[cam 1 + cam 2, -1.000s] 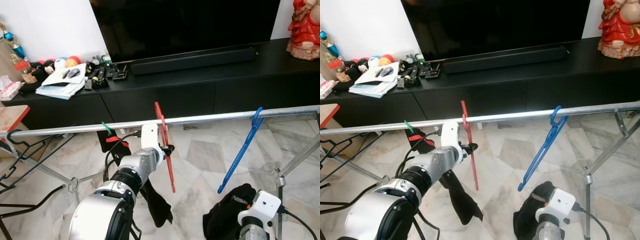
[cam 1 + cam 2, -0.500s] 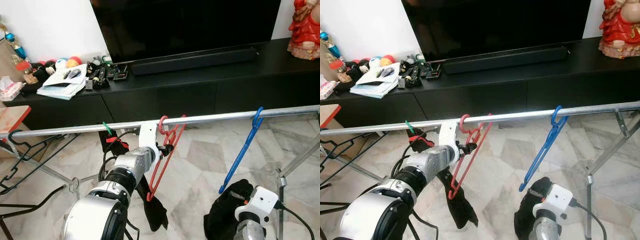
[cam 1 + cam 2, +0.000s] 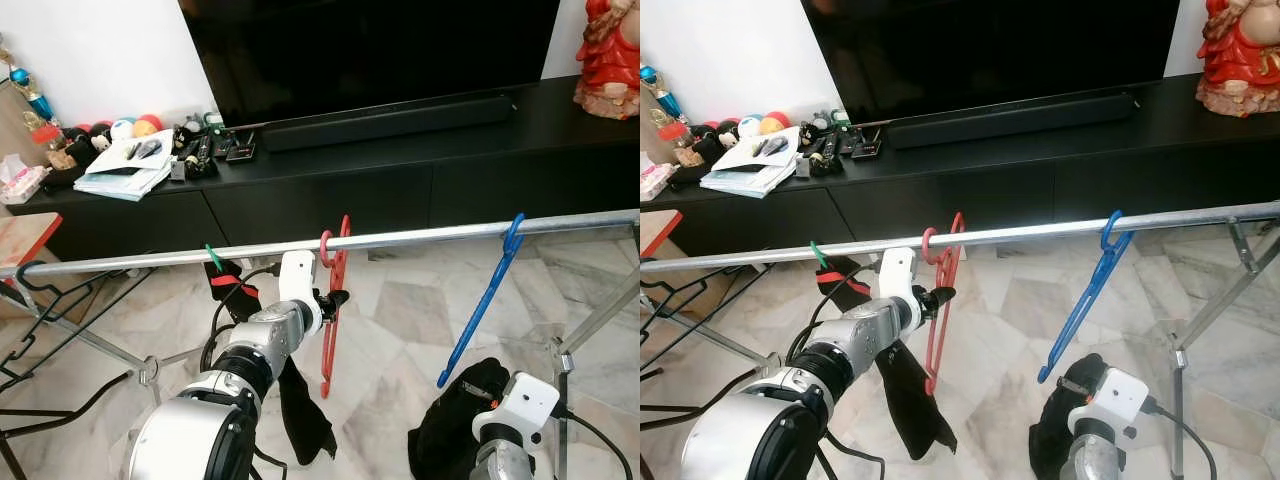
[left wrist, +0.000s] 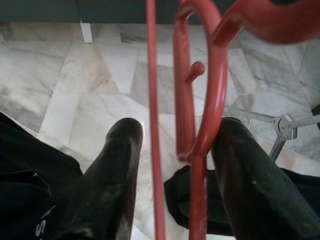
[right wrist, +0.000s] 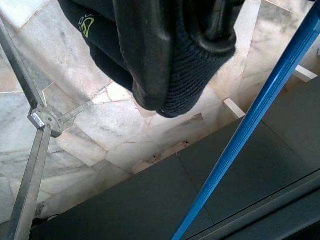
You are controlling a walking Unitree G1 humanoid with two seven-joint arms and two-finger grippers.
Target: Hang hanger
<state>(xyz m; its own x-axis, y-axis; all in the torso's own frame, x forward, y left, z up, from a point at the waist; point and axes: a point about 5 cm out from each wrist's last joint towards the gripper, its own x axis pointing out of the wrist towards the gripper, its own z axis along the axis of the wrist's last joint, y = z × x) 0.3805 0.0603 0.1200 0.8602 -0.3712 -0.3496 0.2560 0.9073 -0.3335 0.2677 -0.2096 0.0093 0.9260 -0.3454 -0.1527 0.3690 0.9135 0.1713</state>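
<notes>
The red plastic clothes hanger [image 3: 333, 300] hung by its hook over the long silver metal rail [image 3: 420, 237] that ran across the room in front of the low black TV cabinet [image 3: 400, 170]. Its body dropped almost straight down below the rail, seen nearly edge-on. The left end effector [image 3: 335, 297] was raised just under the rail, at the hanger's neck. In the left wrist view its two black fingers [image 4: 112, 175] stood apart with the hanger's red bars between them; whether they pressed on the plastic or only bracketed it I could not tell.

Further along the rail to the robot's right, a blue plastic hanger [image 3: 485, 300] hung slanting down. A small green clip [image 3: 213, 256] sat on the rail to the robot's left of the red hanger, with dark cloth [image 3: 300, 410] hanging beneath. The right end effector [image 3: 455, 435] stayed low near the marble floor [image 3: 400, 330], holding black fabric between its fingers, its opening hidden.
</notes>
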